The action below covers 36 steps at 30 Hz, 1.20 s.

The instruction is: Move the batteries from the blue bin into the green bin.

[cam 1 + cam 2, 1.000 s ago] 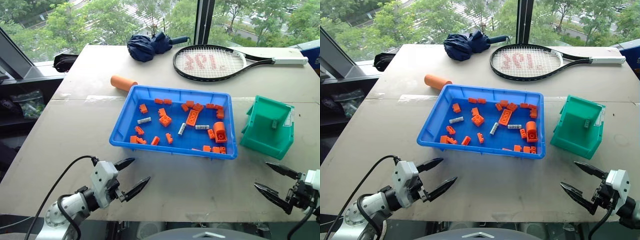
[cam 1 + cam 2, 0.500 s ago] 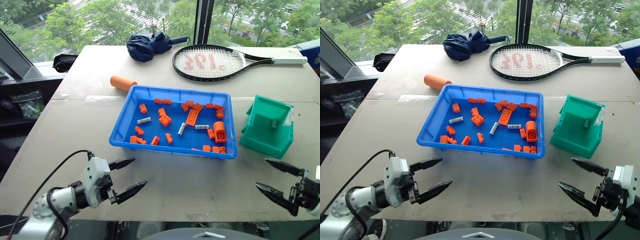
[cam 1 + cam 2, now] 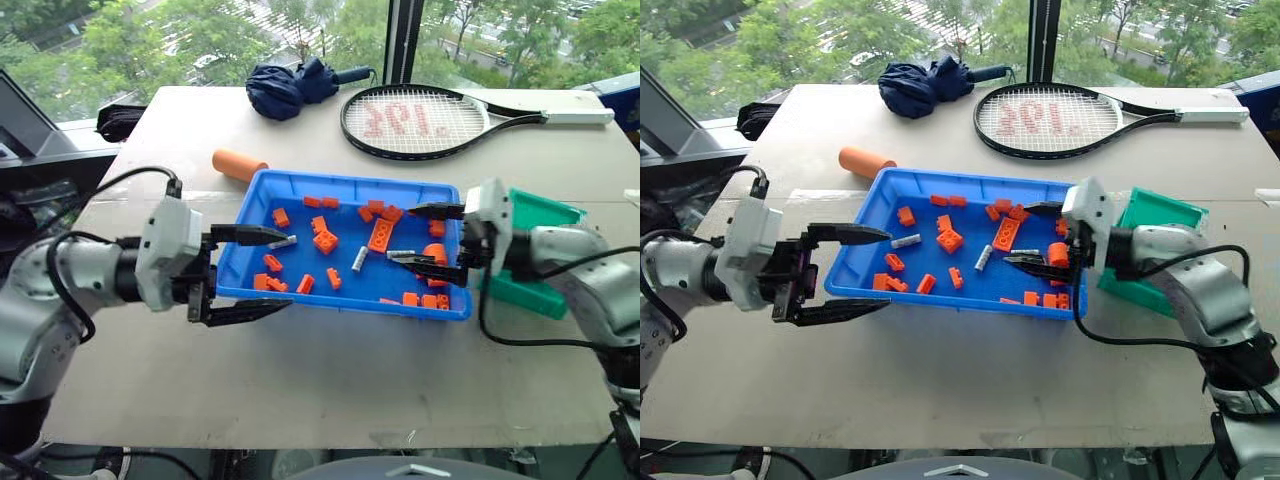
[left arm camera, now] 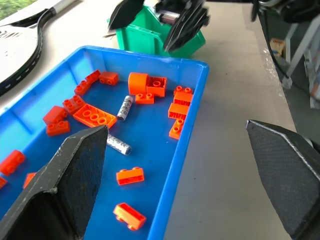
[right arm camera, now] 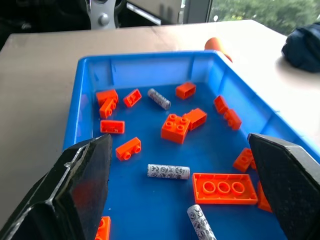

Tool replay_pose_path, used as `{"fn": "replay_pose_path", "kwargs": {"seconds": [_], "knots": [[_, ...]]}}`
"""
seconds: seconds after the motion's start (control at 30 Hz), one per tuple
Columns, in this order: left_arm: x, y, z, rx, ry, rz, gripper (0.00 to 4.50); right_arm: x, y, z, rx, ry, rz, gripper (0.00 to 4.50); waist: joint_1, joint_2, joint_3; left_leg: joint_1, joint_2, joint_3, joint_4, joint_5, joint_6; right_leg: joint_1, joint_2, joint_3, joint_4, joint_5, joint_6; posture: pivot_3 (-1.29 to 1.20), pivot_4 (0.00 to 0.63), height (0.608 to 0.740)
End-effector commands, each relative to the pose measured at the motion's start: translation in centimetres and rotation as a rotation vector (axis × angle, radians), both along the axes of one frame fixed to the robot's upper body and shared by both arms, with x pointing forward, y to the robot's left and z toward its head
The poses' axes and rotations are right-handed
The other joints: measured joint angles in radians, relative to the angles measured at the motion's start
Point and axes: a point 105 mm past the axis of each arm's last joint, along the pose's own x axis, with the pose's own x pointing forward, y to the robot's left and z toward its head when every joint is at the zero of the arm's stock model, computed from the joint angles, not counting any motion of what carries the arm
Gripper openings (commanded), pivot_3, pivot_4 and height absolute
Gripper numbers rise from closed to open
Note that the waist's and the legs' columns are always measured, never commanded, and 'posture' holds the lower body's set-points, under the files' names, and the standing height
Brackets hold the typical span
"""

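With both the left pincer (image 3: 245, 272) and the right pincer (image 3: 432, 240) wide open and empty over the blue bin (image 3: 300, 185), the batteries (image 5: 168, 171) lying among orange bricks (image 5: 181, 125) risk a mistaken grab before reaching the green bin (image 3: 545, 295).

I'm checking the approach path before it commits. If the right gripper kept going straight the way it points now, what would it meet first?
Most likely the battery lying on the blue bin floor between orange bricks. The right gripper is open and aimed slightly down across the bin; depth is uncertain.
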Motion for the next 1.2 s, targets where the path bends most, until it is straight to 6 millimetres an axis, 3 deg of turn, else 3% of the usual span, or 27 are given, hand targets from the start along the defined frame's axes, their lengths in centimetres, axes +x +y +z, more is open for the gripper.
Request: {"fn": "replay_pose_path", "kwargs": {"seconds": [0.03,0.23,0.53,0.7,0.83,1.0,1.2], "knots": [[-0.2,-0.2,1.2,0.035,-0.033,-0.016,4.5,2.7,-0.2,-2.0,-0.174,0.01,-0.059,4.38,-0.002,-0.001,0.001,-0.002,0.0,0.001,0.0,0.0,0.0,-0.002,0.0,0.001,0.0,0.0,0.0,0.0,0.15,0.74],[-0.4,-0.6,1.9,0.058,-0.017,0.011,4.5,4.6,0.4,-4.6,-0.376,0.11,-0.097,4.38,-0.006,-0.001,0.001,-0.004,0.001,0.002,0.0,0.0,0.0,-0.006,0.001,0.002,0.004,0.0,0.0,0.0,0.15,0.74],[-0.3,-0.9,2.4,0.069,-0.025,0.027,4.5,3.8,0.6,-3.8,-0.451,0.112,-0.041,0.02,-0.004,-0.001,0.001,-0.002,0.0,0.001,0.001,0.0,0.0,-0.006,0.001,0.001,0.007,0.0,0.0,0.0,0.15,0.74],[0.3,-1.6,3.2,0.03,-0.041,-0.002,4.5,2.8,0.8,-0.1,-0.389,0.038,-0.045,0.02,-0.003,-0.001,0.001,-0.003,0.0,0.001,0.001,0.0,0.0,-0.006,0.001,0.001,0.006,0.0,0.0,0.0,0.15,0.74],[0.6,-2.8,4.3,-0.051,-0.044,-0.044,4.5,2.5,-0.4,4.3,-0.279,-0.056,-0.149,0.02,-0.003,-0.001,0.001,-0.003,0.0,0.0,0.001,0.0,0.0,-0.006,0.001,0.001,0.007,0.0,0.0,0.0,0.15,0.74],[1.0,-4.8,6.3,-0.158,-0.059,-0.113,4.5,2.0,-5.5,7.4,-0.251,-0.11,-0.371,0.02,0.007,-0.001,0.001,-0.004,0.0,0.0,0.002,0.0,0.0,-0.006,0.001,0.001,0.007,0.001,0.0,0.0,0.15,0.74],[1.0,-6.8,7.9,-0.25,-0.04,-0.189,4.5,0.7,-11.9,6.5,-0.288,-0.048,-0.607,0.02,0.005,-0.002,0.001,-0.004,0.0,0.0,0.003,0.0,0.0,-0.006,0.001,0.001,0.007,0.001,0.0,0.0,0.15,0.74]]}}
